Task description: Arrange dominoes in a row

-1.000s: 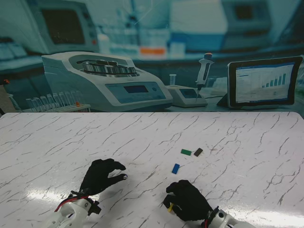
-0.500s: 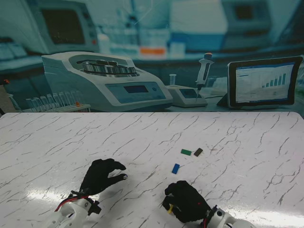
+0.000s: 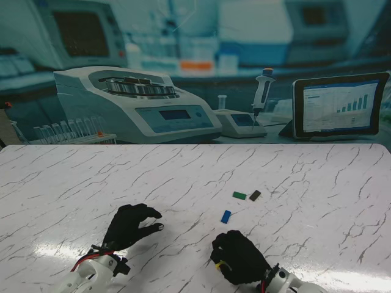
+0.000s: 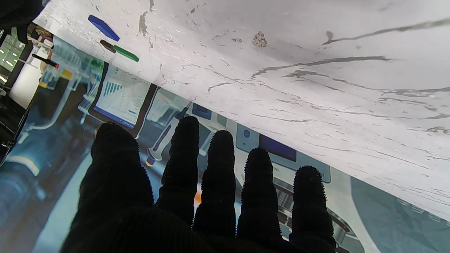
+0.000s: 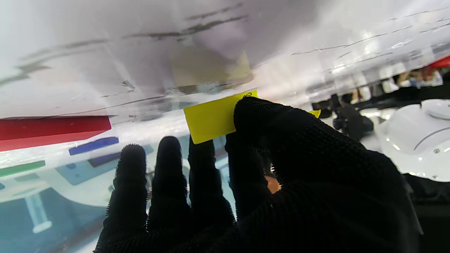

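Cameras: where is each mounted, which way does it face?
Stand view: above the shoulders, looking down at the marble table; left robot hand and right robot hand show.
Left wrist: along open fingers toward the blue domino.
Right wrist: along fingers pinching the yellow domino.
Shared: blue domino, also green domino, appear in stand and left wrist views.

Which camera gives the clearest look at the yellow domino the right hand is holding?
The right wrist view: the flat yellow domino fills the middle, pinched in the black-gloved right hand. The stand view shows only a yellow sliver under that hand. The left wrist view does not show it.
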